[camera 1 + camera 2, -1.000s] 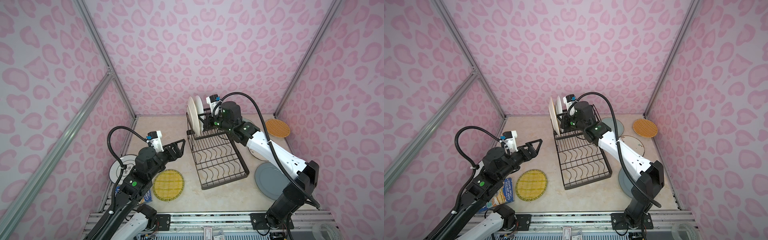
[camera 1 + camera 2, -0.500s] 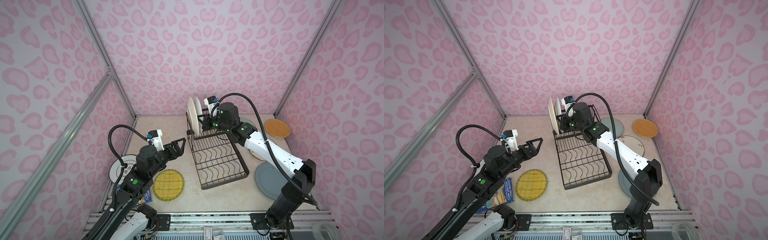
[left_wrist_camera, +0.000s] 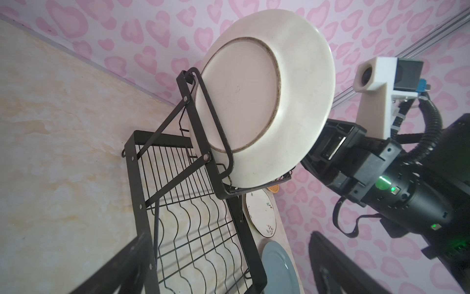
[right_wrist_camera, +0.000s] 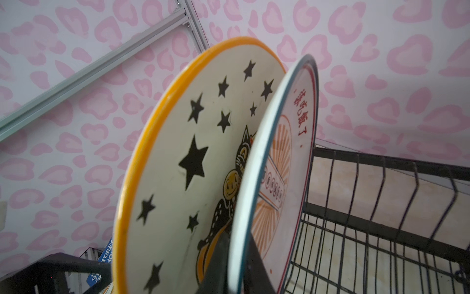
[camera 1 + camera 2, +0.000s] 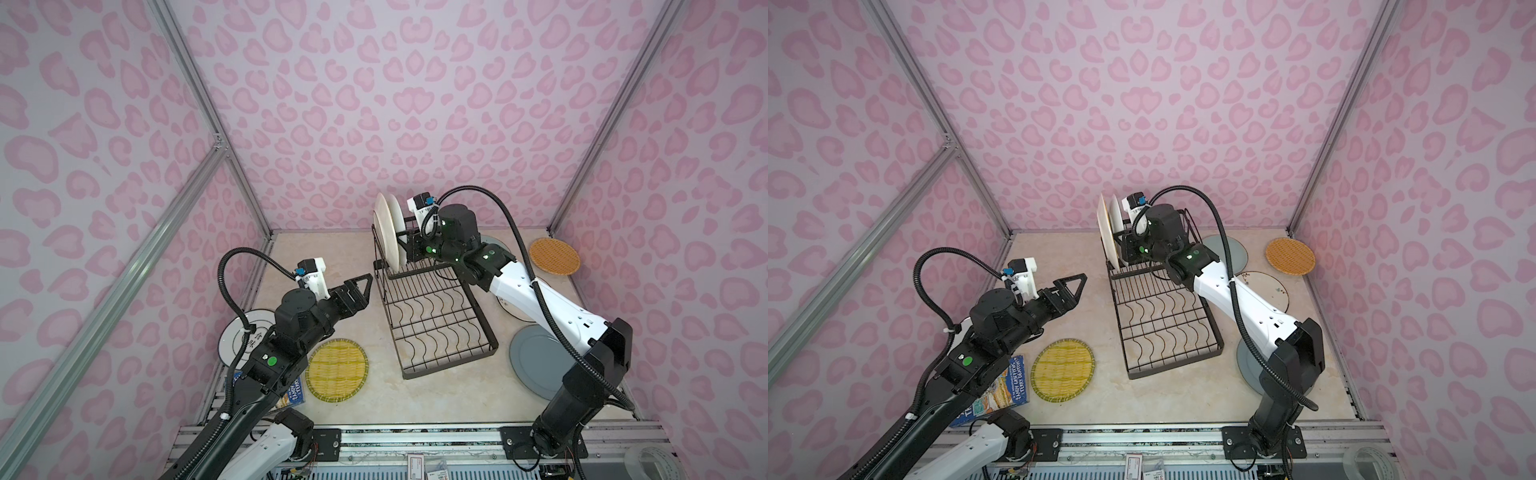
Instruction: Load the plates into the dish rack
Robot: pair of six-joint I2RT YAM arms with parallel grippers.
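Two plates [image 5: 384, 232] stand on edge in the rack's [image 5: 436, 328] raised tier, faces toward the right claw [image 4: 236, 272], which straddles the nearer rim; grip indiscernible, fingertips cropped. Left claw [image 5: 359, 289]: spread wide, empty.

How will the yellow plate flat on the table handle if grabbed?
The yellow plate looks woven, probably a bit flexible. Lying flat on the smooth table, its rim seems hard to get under; a push would likely slide it.

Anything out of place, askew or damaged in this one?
Nothing spilled or broken. The dish rack sits skewed to the table edges, and a blue printed book lies beside the yellow plate at the front.
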